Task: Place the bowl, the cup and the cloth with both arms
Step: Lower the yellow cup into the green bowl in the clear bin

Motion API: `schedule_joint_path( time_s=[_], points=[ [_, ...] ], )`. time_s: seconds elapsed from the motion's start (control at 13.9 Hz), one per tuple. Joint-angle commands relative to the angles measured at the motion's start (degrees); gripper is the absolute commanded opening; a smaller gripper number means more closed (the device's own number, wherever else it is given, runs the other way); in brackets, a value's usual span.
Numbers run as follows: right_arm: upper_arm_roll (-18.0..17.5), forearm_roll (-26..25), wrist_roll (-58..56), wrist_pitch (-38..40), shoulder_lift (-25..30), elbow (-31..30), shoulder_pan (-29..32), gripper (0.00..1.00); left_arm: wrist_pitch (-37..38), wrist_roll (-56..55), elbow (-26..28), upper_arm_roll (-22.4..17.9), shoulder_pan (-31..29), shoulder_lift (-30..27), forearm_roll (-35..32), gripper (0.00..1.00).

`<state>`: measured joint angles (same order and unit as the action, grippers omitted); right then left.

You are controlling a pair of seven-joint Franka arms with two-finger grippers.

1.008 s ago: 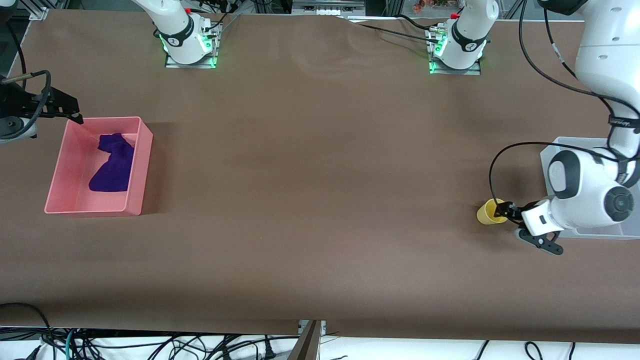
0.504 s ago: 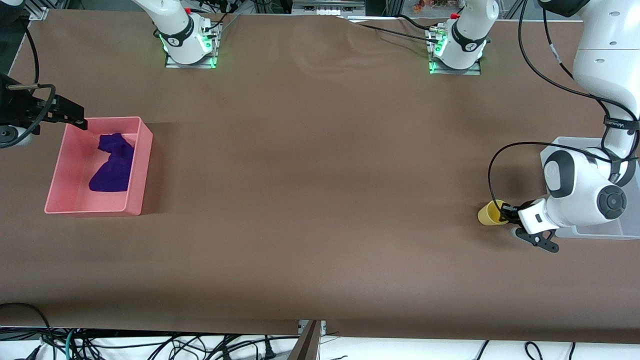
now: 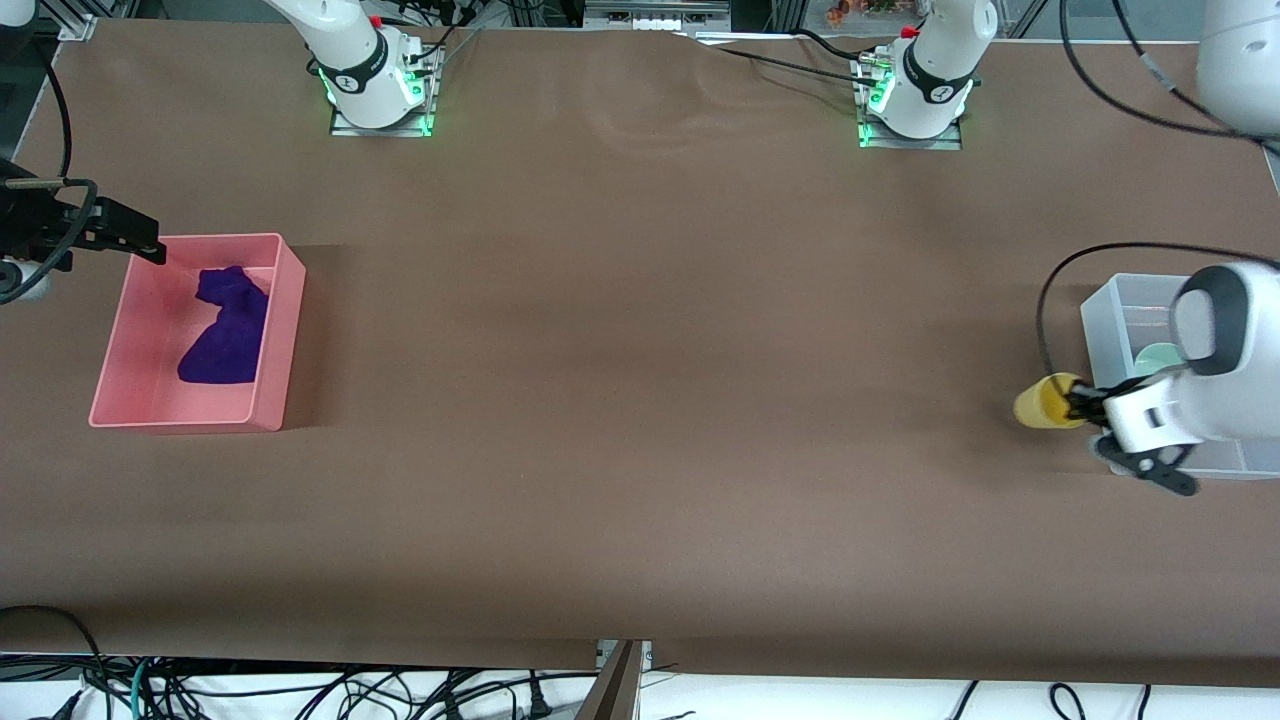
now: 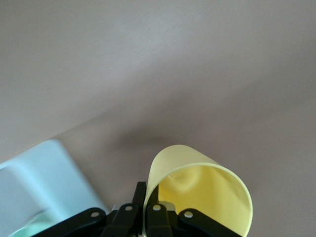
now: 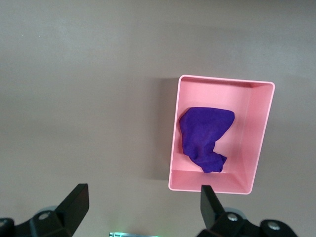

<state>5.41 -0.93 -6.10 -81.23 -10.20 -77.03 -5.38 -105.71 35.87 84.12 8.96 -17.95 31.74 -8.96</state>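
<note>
One cup — left gripper clamped.

brown table cover | cables on floor below front edge

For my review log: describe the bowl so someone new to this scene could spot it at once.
Find the clear bin at the left arm's end of the table. The bowl sits inside it, partly hidden by the arm, which holds the yellow cup in the left tool just beside the bin. The bowl is pale mint green, not yellow.
</note>
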Motion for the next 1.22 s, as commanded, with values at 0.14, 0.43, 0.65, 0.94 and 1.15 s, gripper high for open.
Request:
schedule_joint_path(
  time_s=[0.14,0.43,0.65,0.94,1.15],
  points=[
    [-0.93,-0.65,0.91,0.37,0.18,0.3,0.29,1.0,-1.93,16.76,-1.41,-0.25,-10.41,0.08,-7.28,0.0],
    [-0.75,-0.65,0.91,0.28,0.18,0.3,0.29,1.0,-12.21,25.01,1.57,-0.17,-16.75,6.3,-7.3,0.0],
    [-0.84,-0.65,0.91,0.37,0.18,0.3,0.11,1.0,-15.58,26.45,1.75,-0.08,-18.43,8.43,-6.16,0.67],
    [-0.75,-0.56,0.83,0.28,0.18,0.3,0.2,1.0,-6.54,25.83,0.7,1.14,-17.56,3.88,-3.69,1.0],
    [-0.84,-0.65,0.91,0.28,0.18,0.3,0.11,1.0,1.71,17.69,0.7,6.67,-17.29,-2.8,-3.69,1.0]
  ],
)
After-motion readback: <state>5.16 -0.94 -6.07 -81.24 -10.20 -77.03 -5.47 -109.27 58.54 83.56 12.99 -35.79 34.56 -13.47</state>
